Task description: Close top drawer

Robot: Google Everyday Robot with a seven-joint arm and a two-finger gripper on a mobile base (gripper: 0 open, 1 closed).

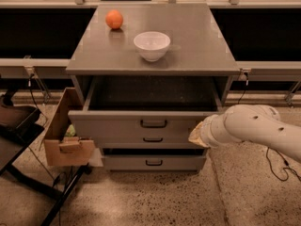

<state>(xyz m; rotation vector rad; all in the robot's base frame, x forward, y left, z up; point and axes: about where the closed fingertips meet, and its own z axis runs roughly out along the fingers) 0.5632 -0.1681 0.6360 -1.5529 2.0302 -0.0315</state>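
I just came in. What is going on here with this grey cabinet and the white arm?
A white robot arm is working on the wide, deep grey top drawer, which stands pulled out and open. Its gripper is at the right end of the drawer's front panel, apparently to push it shut. A white bowl and an orange round fruit sit on the grey cabinet top.
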